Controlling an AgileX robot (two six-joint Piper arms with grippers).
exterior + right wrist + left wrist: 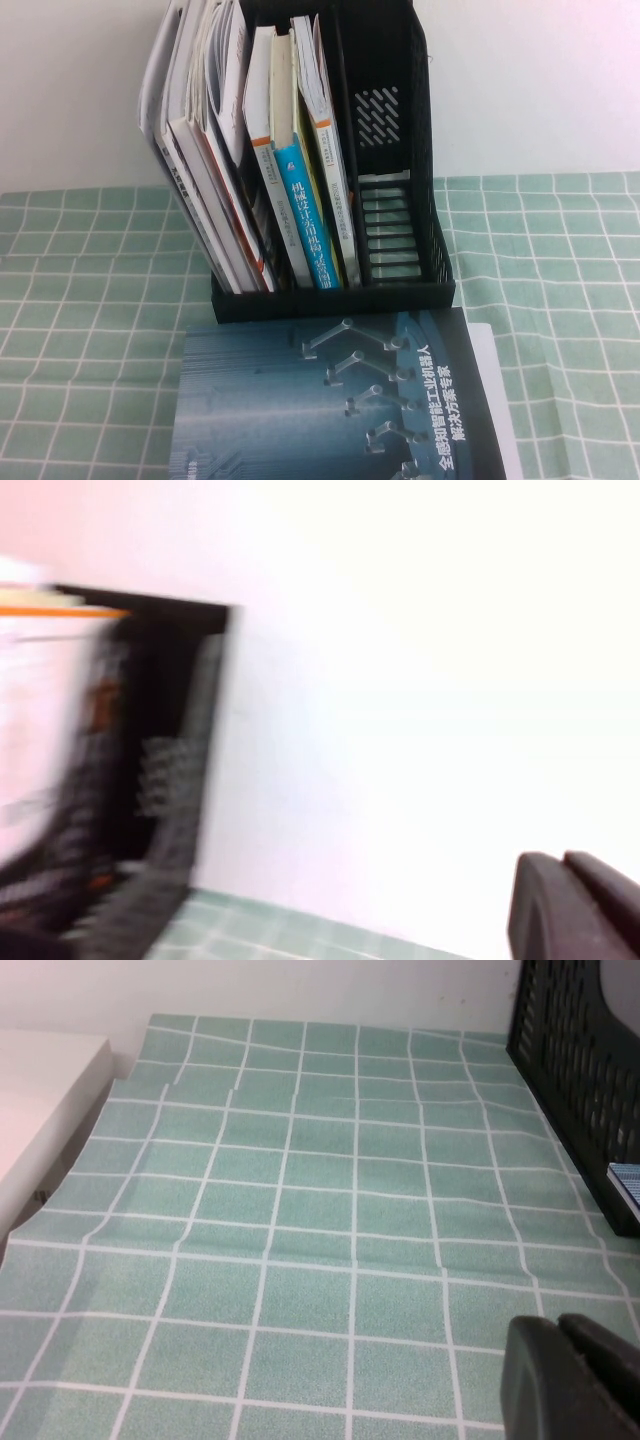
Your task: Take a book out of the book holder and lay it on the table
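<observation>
The book [330, 400] was laid flat on the desk [90, 300], at 6 o'clock from the book holder [400, 200], presumably delivered. The left end effector [570, 1380] and right end effector [575, 905] were clenched, empty.

The high view looks steeply down, close on the book holder [390, 150] at twelve o'clock. The left wrist view skims low over the table [300, 1210]; the right wrist view faces the wall. All three share the holder.
</observation>
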